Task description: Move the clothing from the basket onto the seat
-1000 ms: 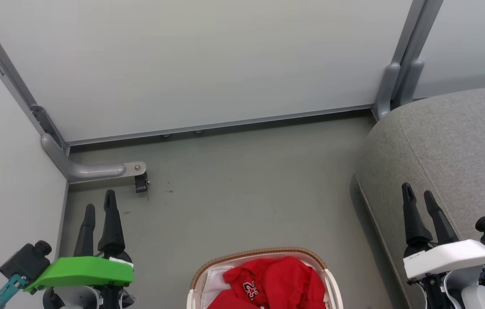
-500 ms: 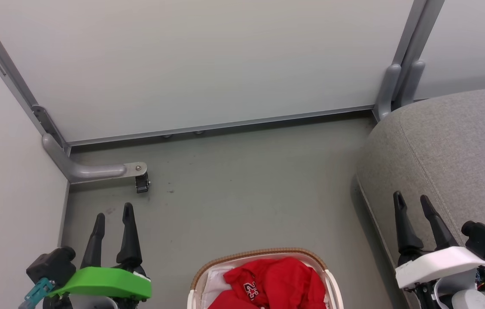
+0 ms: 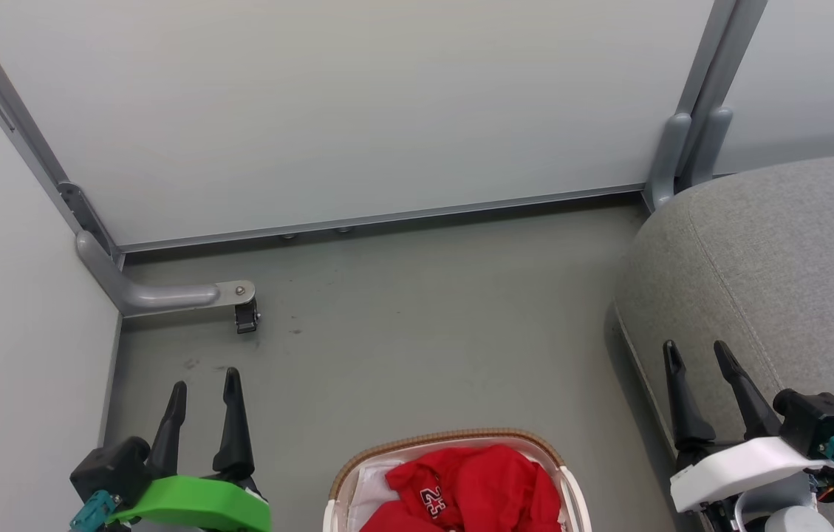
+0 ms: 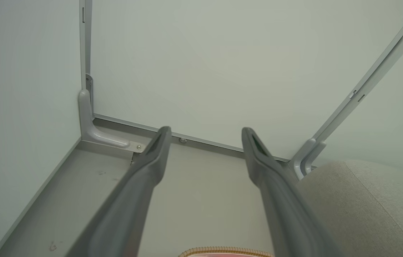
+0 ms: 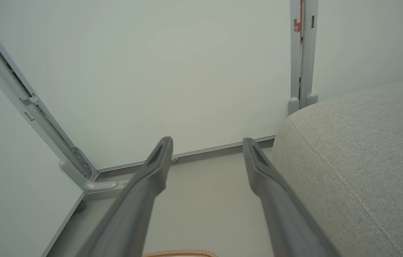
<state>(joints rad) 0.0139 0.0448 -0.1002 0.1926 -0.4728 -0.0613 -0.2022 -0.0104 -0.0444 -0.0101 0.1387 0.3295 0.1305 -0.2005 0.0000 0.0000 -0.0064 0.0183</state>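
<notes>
Head view: grey-green floor (image 3: 417, 332), pale wall panels (image 3: 350, 111), grey seat (image 3: 793, 258) at right.

Pale grey partition panels (image 3: 357, 111) in metal frames enclose a dull grey-green floor (image 3: 424, 332); a castor bracket (image 3: 165, 295) sits centre left.

The right gripper (image 5: 207, 142) points at the foot of a pale wall panel (image 5: 169, 71), its two dark fingers spread wide with nothing between them. The grey seat (image 5: 358, 150), with its stitched seam, is on the right. A sliver of the basket (image 5: 180, 254) rim's brown weave shows at the bottom edge, on the grey floor (image 5: 205, 200). A metal post (image 5: 303, 60) carries a red label (image 5: 297, 26).
</notes>
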